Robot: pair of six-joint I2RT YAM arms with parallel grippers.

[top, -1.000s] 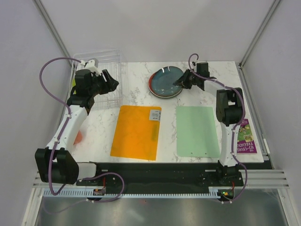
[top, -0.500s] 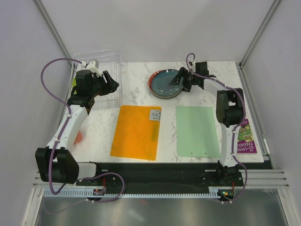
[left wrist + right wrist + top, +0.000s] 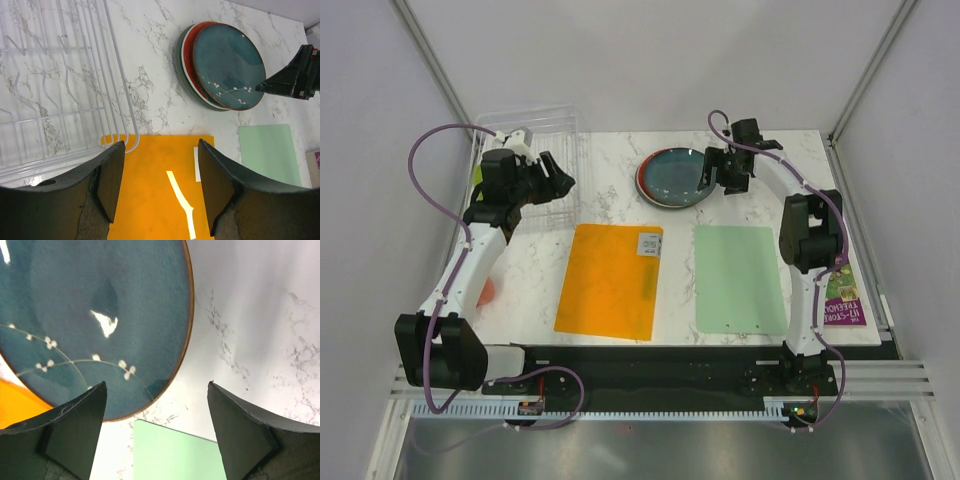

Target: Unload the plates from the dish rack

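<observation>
The dark teal-blue round glazed plate (image 3: pixel 670 175) is stacked flat at twelve o'clock, so the right gripper (image 3: pixel 156 386) and the left gripper (image 3: pixel 160 145) are held wide, empty.

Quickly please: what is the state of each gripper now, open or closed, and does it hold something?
Left gripper: open, holding nothing.
Right gripper: open, holding nothing; the teal-blue plate lies below it, not gripped.

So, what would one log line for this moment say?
right gripper open above teal plate | teal plate tops plate stack | left gripper open, empty, near dish rack
</observation>
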